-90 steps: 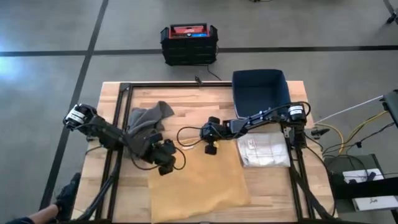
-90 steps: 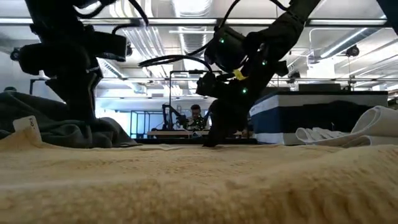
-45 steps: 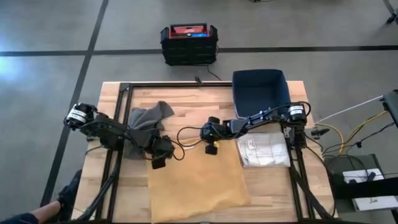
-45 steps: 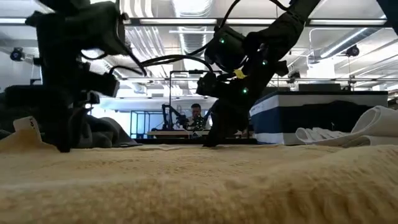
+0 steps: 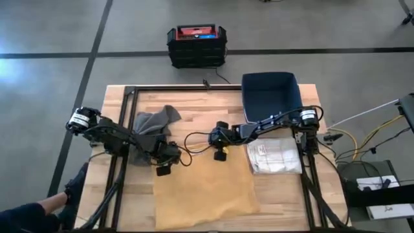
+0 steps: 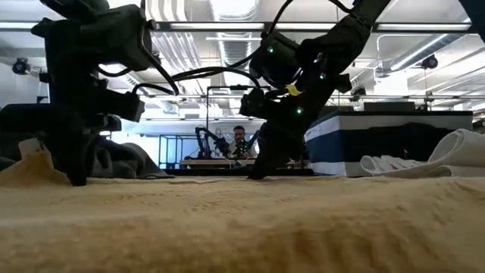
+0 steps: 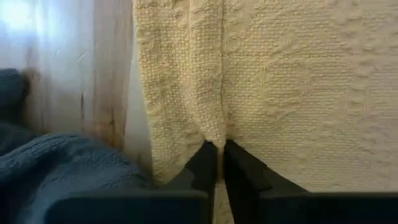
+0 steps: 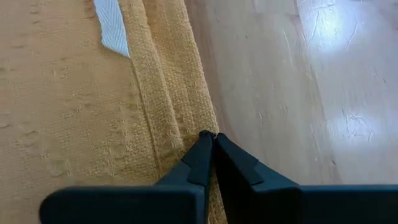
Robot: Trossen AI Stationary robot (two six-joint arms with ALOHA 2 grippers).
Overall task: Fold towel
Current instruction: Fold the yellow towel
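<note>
A yellow towel [image 5: 207, 188] lies spread flat on the near half of the wooden table. My left gripper [image 5: 162, 170] is at the towel's far left corner, shut on the hem [image 7: 186, 93]. My right gripper [image 5: 220, 155] is at the towel's far edge, right of its middle, shut on the hem there [image 8: 180, 106]. A white label [image 8: 112, 28] is sewn to that edge a little beyond the fingers. In the low view both arms reach down to the towel, the left [image 6: 76, 178] and the right [image 6: 258, 171]. My left gripper pinches the hem at the towel's far left corner [image 7: 214, 127] between its two fingers, coming from above. The cloth is drawn up into a small ridge at the fingertips; the rest lies on the table. My right gripper pinches the hemmed far edge [image 8: 199, 121] between its two fingertips, slanting down from above. The hem puckers slightly at the fingers, and the towel stays flat on the table.
A crumpled grey towel [image 5: 152, 126] lies at the far left, close to my left arm. A dark blue bin [image 5: 272, 96] stands at the far right, with folded white towels [image 5: 275, 158] in front of it. A person [image 5: 32, 217] is beside the near left corner.
My left gripper has moved toward the table's left edge, from over the towel to its far left corner. That corner now stands up in a small peak in the low view.
</note>
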